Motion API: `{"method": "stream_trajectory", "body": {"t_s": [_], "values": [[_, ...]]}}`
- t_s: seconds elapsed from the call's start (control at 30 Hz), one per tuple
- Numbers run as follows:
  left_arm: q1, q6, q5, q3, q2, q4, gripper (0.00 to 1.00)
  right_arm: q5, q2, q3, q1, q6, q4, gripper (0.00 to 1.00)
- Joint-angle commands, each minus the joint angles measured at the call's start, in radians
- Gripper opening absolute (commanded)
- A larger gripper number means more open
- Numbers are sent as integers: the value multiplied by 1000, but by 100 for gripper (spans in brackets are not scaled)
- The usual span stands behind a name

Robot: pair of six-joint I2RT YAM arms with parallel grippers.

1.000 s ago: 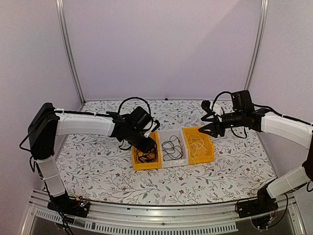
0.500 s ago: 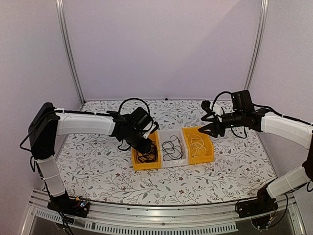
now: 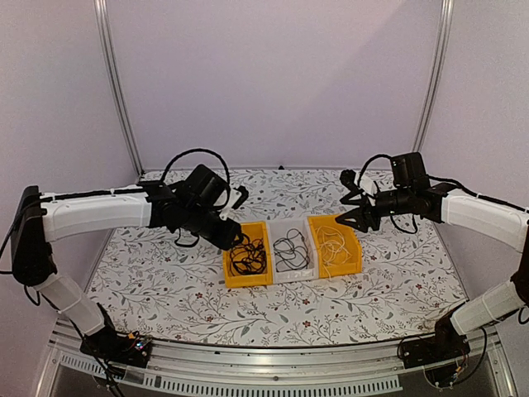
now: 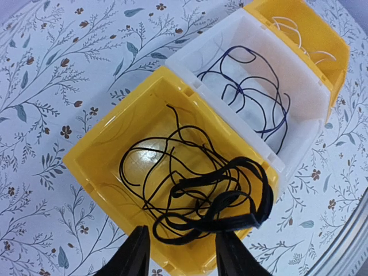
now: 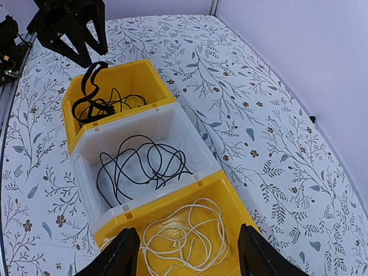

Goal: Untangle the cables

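Loosely coiled cables (image 4: 201,183) in bins (image 4: 109,123)

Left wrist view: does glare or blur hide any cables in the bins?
Left wrist view: a bright glare patch on the floor of the yellow bin, yet the black cables are sharp except for a blurred raised loop. Right wrist view: even light, no blur; the cream cable shows faintly against yellow. Top view: soft, even light, no glare.

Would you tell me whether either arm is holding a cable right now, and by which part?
Nothing is held. The left gripper is open, right by a raised loop of the black cables in a yellow bin; the right gripper is open, clear of the white cable.
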Motion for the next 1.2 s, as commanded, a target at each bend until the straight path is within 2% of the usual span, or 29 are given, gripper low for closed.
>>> {"method": "stream_trajectory", "body": {"t_s": [0.0,0.13,0.33,0.5,0.57,0.63,0.67,0.7,0.8,0.93,0.97,1.07,1.17], "values": [[71,0,185,-78,-55,126,39,3,5,4,0,0,-7,63],[121,-43,269,-152,-85,229,39,6,4,4,0,2,-7,63],[134,-60,233,-131,-88,191,39,13,4,9,0,4,-7,63],[134,-6,34,-91,-177,133,39,73,-32,81,-30,66,-6,66],[135,36,-81,-69,-209,115,40,78,-71,118,-69,97,0,74],[138,69,-154,-51,-238,113,41,94,-92,162,-118,152,1,94],[139,90,-174,-42,-251,116,42,96,-96,196,-144,180,-10,98],[139,107,-187,-32,-263,118,44,105,-95,235,-166,227,-28,99],[140,127,-245,11,-294,115,60,160,-97,366,-209,306,-75,99],[142,155,-329,84,-321,119,74,512,-129,461,-212,467,-36,99],[142,164,-346,92,-326,135,76,555,-143,473,-212,500,-31,99],[145,183,-395,70,-349,217,80,575,-180,456,-214,503,-2,99],[145,194,-399,-17,-385,348,81,563,-185,393,-213,523,18,99]]}}
